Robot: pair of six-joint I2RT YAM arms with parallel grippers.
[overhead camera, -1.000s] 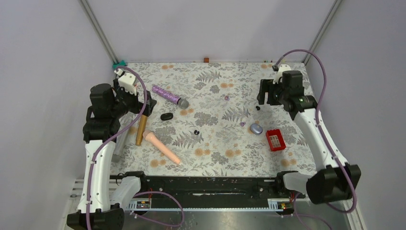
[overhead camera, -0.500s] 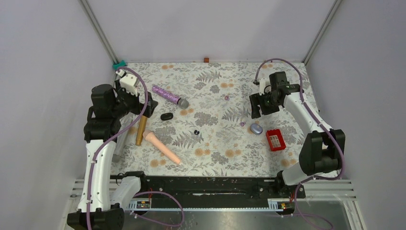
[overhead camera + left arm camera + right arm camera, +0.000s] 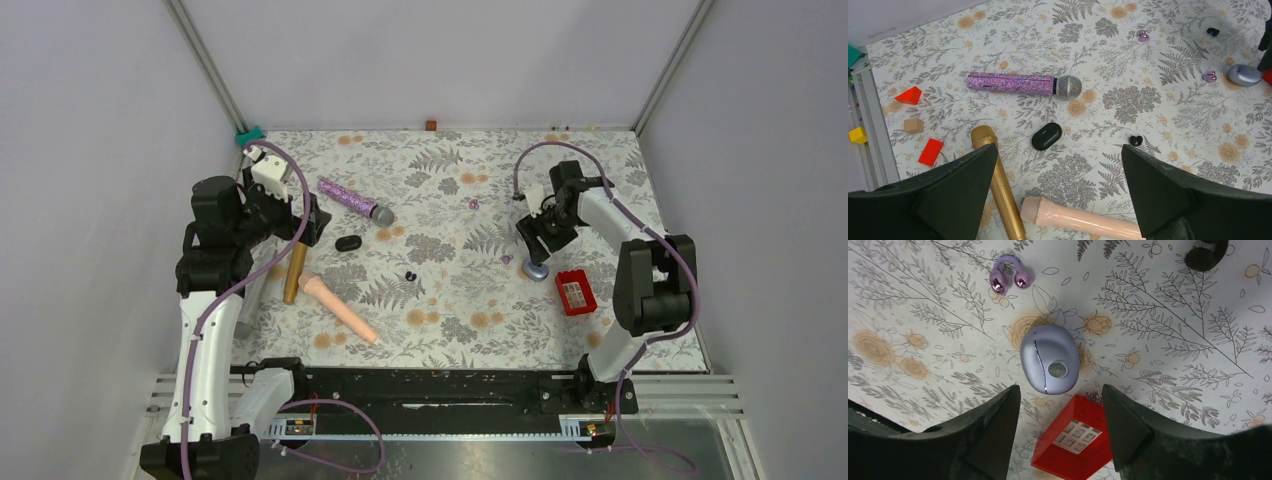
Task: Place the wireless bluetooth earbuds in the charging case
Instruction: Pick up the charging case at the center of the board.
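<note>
The left gripper (image 3: pixel 1059 149) hangs over the left side of the floral table (image 3: pixel 440 335), its jaws spread wide and holding nothing. Under it lie three microphones: a purple glitter microphone (image 3: pixel 1018 84) farthest back, a gold microphone (image 3: pixel 998 185) and a pink microphone (image 3: pixel 1083 220) nearest the arms. Just right of the gold one's head sits a closed black charging case (image 3: pixel 1046 136). Further right, near the table's middle, a black earbud (image 3: pixel 1135 140) lies loose on the cloth. Right again, a purple earbud rests just beside a closed lilac charging case (image 3: pixel 1049 358), and another black bud (image 3: pixel 1203 255) lies a little beyond them. No bud sits in either case. The right gripper (image 3: pixel 1060 387) is low over the lilac case, jaws parted and gripping nothing, its fingertips (image 3: pixel 1008 400) flanking the case's near end. A red box (image 3: pixel 1073 442) lies just beside the lilac case.
</note>
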